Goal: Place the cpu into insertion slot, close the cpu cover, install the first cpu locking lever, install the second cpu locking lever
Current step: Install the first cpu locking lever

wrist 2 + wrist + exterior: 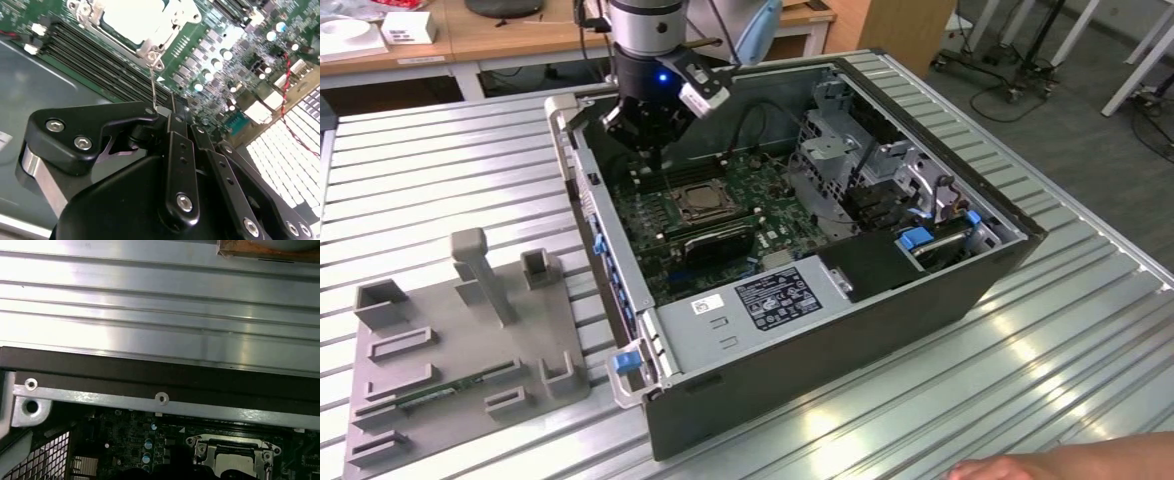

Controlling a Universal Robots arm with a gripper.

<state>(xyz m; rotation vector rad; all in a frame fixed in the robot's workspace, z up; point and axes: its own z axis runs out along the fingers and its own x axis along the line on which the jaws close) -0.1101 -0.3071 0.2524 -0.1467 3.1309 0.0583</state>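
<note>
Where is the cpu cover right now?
In the exterior view, the cpu cover lies closed on the green motherboard inside the open computer case, close by the gripper.

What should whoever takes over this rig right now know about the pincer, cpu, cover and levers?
Pincer: shut on a thin locking lever that rises from a corner of the insertion slot.
Done: cpu sits in the slot, cpu cover closed over it.
Left: this lever is not latched down; the other lever's state I cannot tell.
</note>
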